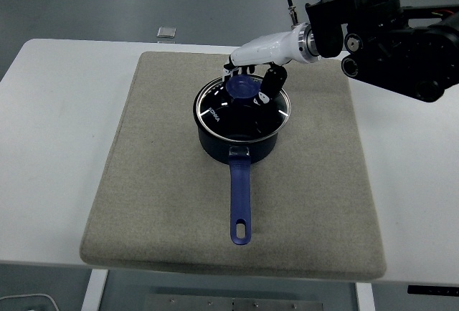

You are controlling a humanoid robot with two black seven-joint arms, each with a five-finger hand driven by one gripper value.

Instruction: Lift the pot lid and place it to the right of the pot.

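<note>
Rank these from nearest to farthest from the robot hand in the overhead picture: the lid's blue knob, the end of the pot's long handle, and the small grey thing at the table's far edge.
1. Blue knob: right at the right robot hand, fingers around it.
2. Small grey thing: far edge, to the left.
3. Handle end: toward the near edge.

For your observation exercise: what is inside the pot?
Cannot tell. The glass lid covers the pot, showing only dark reflections. The right hand grips the lid's blue knob.
</note>
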